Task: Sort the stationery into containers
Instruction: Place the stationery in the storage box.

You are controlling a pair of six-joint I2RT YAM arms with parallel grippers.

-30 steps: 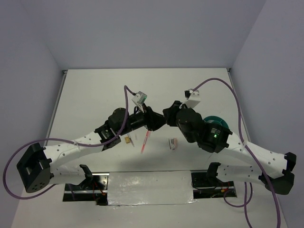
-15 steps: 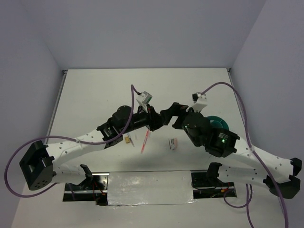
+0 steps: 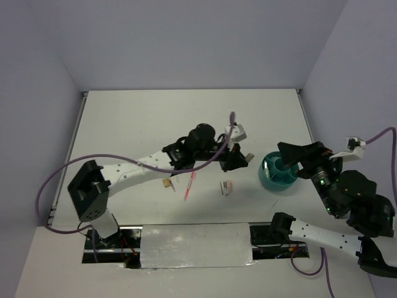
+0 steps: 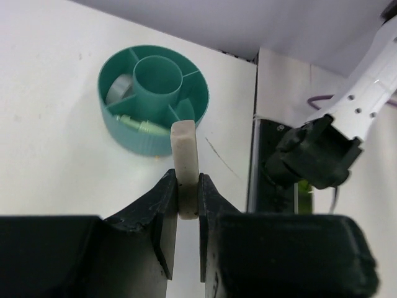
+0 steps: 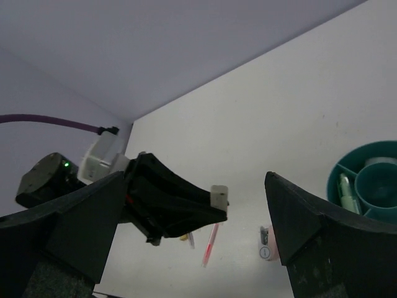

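Left wrist view: the left gripper (image 4: 188, 186) is clamped on a smooth, off-white rectangular block (image 4: 185, 146), held upright near the round teal cup (image 4: 133, 139). The cup's matte wall rings a central tube and wedge compartments, and one holds what may be a mint pen (image 4: 138, 126). Bare white table (image 3: 124, 118) surrounds the cup; the left arm (image 3: 133, 169) reaches out low and long, and the right gripper (image 5: 195, 180) hangs beside the cup, fingers wide apart.

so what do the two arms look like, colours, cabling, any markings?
Identical pair. The left arm and right arm have white links, black joint housings and black bases. The left gripper and right gripper have black wedge-shaped fingers. A purple cable runs to a small white wrist camera. No legible markings; green light on the left wrist.
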